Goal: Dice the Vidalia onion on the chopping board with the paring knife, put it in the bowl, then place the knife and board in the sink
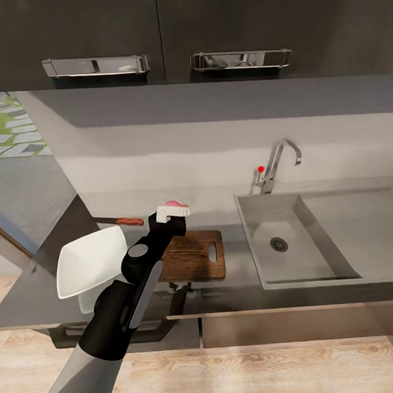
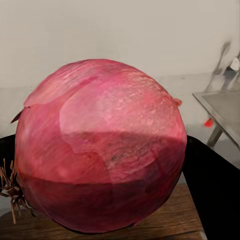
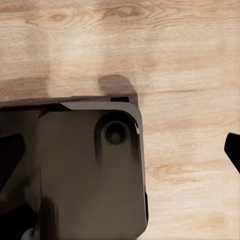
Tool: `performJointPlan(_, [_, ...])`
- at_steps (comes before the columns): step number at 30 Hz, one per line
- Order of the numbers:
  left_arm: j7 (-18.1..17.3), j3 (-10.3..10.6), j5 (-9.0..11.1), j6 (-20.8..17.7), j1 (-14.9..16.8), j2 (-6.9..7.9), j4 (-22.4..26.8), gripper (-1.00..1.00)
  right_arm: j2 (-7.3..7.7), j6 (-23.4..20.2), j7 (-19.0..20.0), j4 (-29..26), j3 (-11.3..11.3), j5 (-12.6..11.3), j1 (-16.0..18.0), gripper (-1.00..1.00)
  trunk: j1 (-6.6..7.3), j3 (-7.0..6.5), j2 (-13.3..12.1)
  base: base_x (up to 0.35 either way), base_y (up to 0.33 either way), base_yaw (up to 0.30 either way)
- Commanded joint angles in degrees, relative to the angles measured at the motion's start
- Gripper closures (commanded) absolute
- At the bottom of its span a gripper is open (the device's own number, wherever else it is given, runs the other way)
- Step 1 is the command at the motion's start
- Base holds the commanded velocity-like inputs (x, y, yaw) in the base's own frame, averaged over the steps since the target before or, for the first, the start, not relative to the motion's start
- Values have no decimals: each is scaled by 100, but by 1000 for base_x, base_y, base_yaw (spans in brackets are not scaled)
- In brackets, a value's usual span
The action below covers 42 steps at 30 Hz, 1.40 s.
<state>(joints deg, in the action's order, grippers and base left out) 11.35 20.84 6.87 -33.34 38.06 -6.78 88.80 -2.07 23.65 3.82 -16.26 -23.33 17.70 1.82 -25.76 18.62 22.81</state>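
- One arm is engaged: the left gripper (image 1: 173, 211) is clamped on the Vidalia onion (image 1: 174, 204), held above the far edge of the chopping board (image 1: 193, 256).
- Board's long axis runs nine to three; its centre lies toward five o'clock of the onion.
- Paring knife (image 1: 120, 221) lies at nine o'clock, handle nearest the gripper.
- Right gripper's state: cannot tell.

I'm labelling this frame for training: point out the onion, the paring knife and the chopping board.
Vidalia onion (image 2: 100, 145): left wrist view, middle of its pink skin.
Paring knife (image 1: 131, 221): head view, red-orange handle, behind the bowl.
Chopping board (image 1: 196, 259): head view, bare wood by its handle slot.
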Motion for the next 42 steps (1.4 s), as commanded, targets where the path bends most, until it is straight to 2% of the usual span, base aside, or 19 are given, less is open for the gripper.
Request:
performJointPlan(1, [52,7,60,-23,5,1,6,100,-4,17,40,-2,-49,23,3,-100,-3,19,11,0,0,0])
performJointPlan(8, [52,9,60,-25,-15,1,-5,100,-4,17,40,-4,-49,23,3,-100,-3,83,11,0,0,0])
performJointPlan(14, [47,8,63,-3,-304,3,-64,100,-4,17,40,-3,-49,23,3,-100,-3,137,11,0,0,0])
performJointPlan(22, [33,8,59,18,-655,95,-73,100,-4,17,40,-1,-49,23,3,-100,-3,210,11,0,0,0])
performJointPlan(42, [25,16,63,21,-696,120,-80,100,-4,17,40,-8,-49,23,3,-100,-3,384,11,0,0,0])
